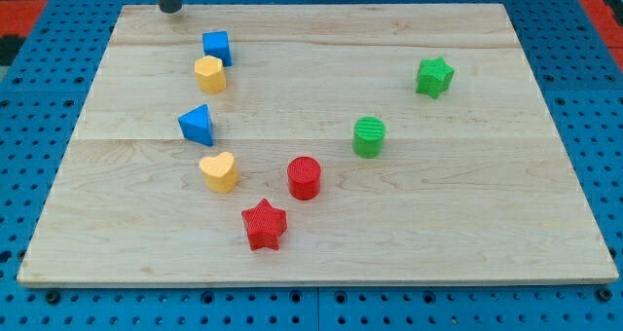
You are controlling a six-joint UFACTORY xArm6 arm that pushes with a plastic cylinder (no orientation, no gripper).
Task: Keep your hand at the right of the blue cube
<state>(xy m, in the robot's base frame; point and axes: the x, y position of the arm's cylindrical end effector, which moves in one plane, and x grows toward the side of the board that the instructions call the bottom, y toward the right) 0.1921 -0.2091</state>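
Standing near the view's top edge, the tip (pixel 170 10) sits up and left of the blue cube (pixel 217 47), holding nothing. Sweeping straight across could knock the cube into the yellow block (pixel 209 74) touching it below. The blue triangular block (pixel 198 125) lies farther down, apart from the likely path.
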